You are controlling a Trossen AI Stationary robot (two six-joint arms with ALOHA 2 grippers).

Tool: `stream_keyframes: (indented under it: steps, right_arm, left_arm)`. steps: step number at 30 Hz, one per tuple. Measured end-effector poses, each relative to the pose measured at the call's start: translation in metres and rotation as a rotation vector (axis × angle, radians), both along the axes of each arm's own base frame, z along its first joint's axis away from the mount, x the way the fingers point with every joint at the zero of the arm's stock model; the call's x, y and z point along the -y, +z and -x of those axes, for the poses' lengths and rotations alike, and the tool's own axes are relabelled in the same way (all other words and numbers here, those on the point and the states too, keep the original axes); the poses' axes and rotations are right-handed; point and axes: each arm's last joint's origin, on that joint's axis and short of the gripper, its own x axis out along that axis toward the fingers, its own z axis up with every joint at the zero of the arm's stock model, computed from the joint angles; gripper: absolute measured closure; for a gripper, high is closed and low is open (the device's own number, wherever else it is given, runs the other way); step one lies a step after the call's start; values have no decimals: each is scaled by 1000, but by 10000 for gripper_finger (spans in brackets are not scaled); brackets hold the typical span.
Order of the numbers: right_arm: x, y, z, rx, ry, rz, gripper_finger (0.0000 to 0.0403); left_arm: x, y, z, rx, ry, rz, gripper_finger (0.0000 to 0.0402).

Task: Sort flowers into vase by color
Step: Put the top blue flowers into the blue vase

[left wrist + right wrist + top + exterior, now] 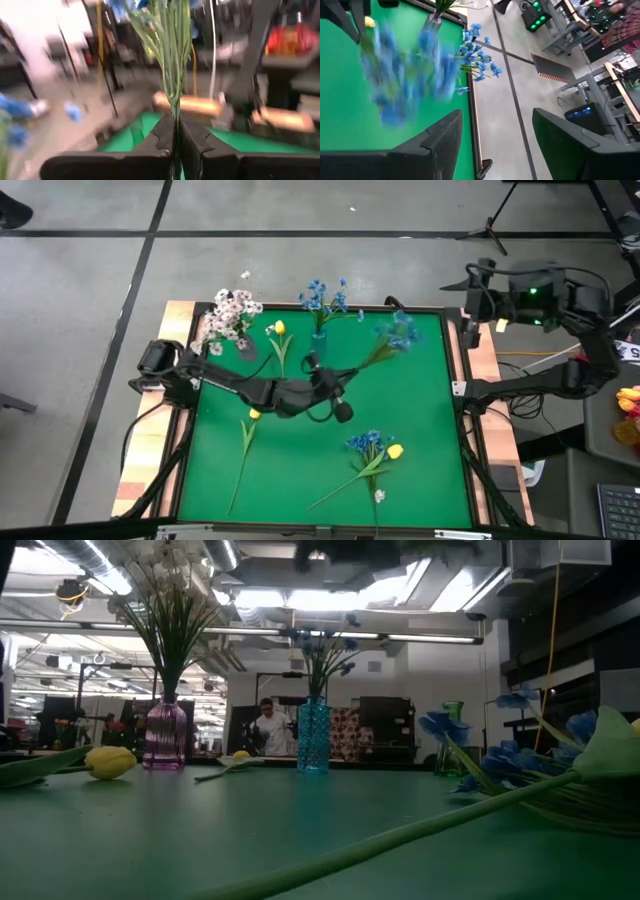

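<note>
So the left end effector [338, 377] is being held out over the middle of the green counter [420, 440], and its fingers [162, 135] are being kept clamped on the stalk of a blue flower [400, 332]. The stem is being carried slanted, with the blooms up toward the far right part of the counter. A blue vase [313, 736] with blue flowers in it is being shown at the far edge, and a pink vase [165, 733] with white sprays is being seen beside it. Two yellow tulips [280, 330] are being left lying on the green, one near the vases and one nearer the left side. A blue-and-yellow bunch [372, 448] is lying at the near side. The right end effector [492, 140] is being parked off the counter's right edge, fingers apart, nothing in them.
</note>
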Motion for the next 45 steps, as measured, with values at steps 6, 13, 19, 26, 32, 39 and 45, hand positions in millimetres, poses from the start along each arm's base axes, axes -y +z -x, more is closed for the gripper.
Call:
stream_keyframes:
  steps: [6,13,19,26,32,39,45]
  right_arm:
    - [-3,2,9,30,-14,-5,162]
    - [-3,2,10,31,-13,-5,162]
    - [-2,-2,7,16,-12,-8,162]
    - [5,-28,-27,117,134,-4,162]
    - [4,-56,-52,422,462,36,162]
    - [13,-92,-85,610,528,23,162]
    - [18,-107,-122,652,558,-26,162]
  left_arm:
    - [-1,-16,38,304,59,-171,396]
    - [-49,-47,71,476,-124,-224,396]
    - [-79,-47,69,516,-121,-192,396]
    - [-76,-27,60,600,-255,-234,396]
    - [-63,-1,53,630,-248,-385,396]
    - [-64,11,49,665,-249,-416,392]
    - [-69,11,49,672,-269,-418,393]
